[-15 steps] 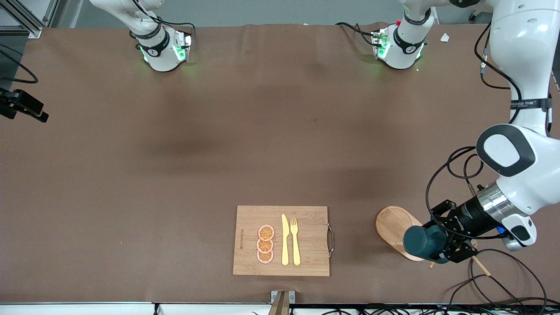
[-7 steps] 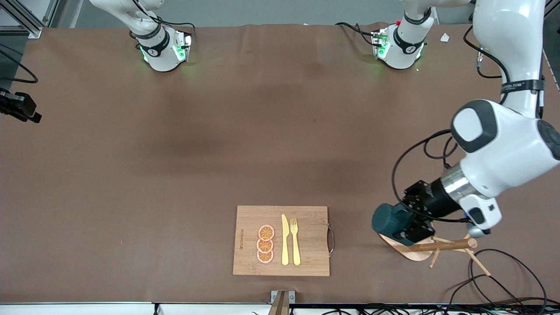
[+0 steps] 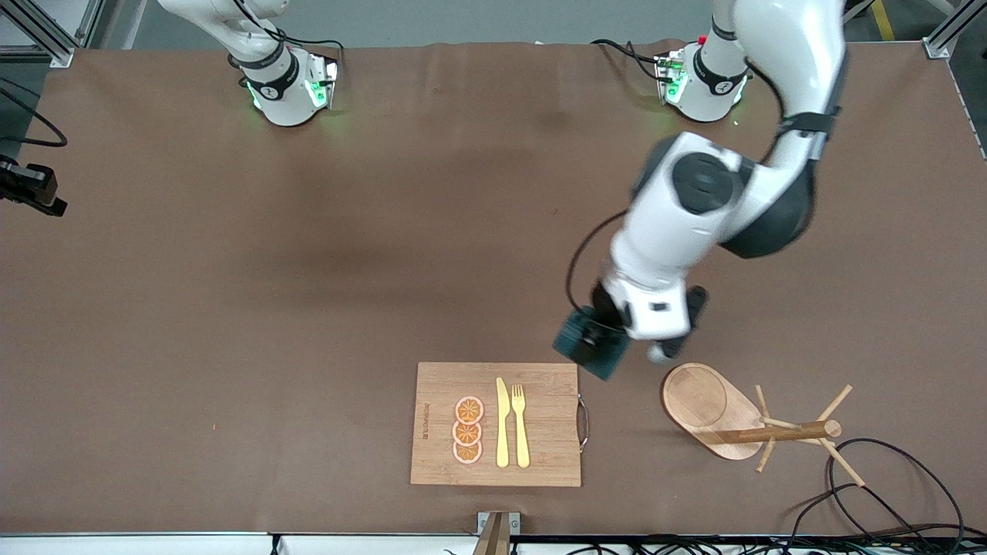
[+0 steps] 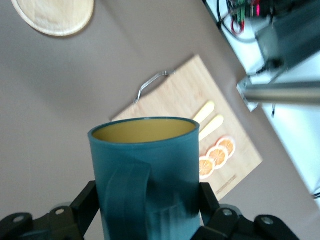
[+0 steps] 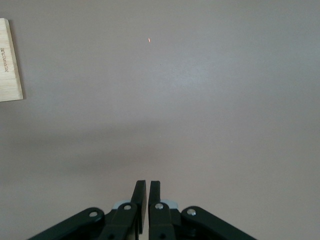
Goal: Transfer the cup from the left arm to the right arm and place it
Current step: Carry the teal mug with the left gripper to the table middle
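Observation:
The cup (image 3: 587, 348), dark teal with a mustard-yellow inside, hangs in the air, with my left gripper (image 3: 609, 339) shut on its body. It is over bare table, just off the cutting board's corner at the left arm's end. In the left wrist view the cup (image 4: 145, 165) fills the middle with its handle facing the camera, and a black finger (image 4: 86, 200) presses on each side of it. My right gripper (image 5: 148, 183) hangs shut and empty over bare brown table. In the front view it shows as a black shape (image 3: 29, 186) at the right arm's end of the table.
A bamboo cutting board (image 3: 439, 378) with a metal handle carries three orange slices (image 3: 467, 431), a yellow knife (image 3: 502, 422) and a fork (image 3: 520, 424). A wooden mug tree (image 3: 786, 433) on an oval base (image 3: 698, 397) stands toward the left arm's end. Black cables (image 3: 887, 486) lie near it.
The left arm has swung the cup from over the oval wooden base toward the table's middle, to just off the cutting board's corner. The right gripper has stayed in place.

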Action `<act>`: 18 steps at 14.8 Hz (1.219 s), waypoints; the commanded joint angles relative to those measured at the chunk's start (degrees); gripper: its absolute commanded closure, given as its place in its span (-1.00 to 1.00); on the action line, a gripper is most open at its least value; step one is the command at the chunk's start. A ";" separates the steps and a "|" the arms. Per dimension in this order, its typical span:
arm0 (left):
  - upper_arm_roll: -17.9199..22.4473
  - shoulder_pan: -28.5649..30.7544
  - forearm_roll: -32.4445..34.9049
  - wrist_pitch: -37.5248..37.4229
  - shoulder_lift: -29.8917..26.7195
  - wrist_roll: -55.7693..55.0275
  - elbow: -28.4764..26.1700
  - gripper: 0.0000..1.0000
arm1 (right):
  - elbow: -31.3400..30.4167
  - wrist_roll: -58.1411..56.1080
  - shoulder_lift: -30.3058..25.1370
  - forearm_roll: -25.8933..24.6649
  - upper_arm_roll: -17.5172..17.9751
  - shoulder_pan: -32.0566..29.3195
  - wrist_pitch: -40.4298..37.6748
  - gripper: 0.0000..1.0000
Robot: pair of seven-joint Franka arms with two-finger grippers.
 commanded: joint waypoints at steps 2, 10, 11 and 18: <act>1.13 -7.44 10.44 -0.54 2.80 -6.08 0.04 -0.38 | 0.44 -0.86 0.40 0.76 0.28 -0.52 -0.30 0.85; 1.13 -20.37 37.67 -1.16 11.07 -27.34 -0.23 -0.38 | 0.44 -0.86 0.48 0.59 0.28 -0.69 -0.30 0.16; 1.13 -21.86 40.24 -1.77 12.03 -28.67 -0.23 -0.38 | 0.44 -0.86 0.74 0.59 0.28 -0.69 -0.38 0.02; 1.13 -29.87 56.41 -8.19 18.18 -41.23 -0.23 -0.42 | 0.18 -0.69 0.75 0.59 0.28 -0.87 -0.30 -0.95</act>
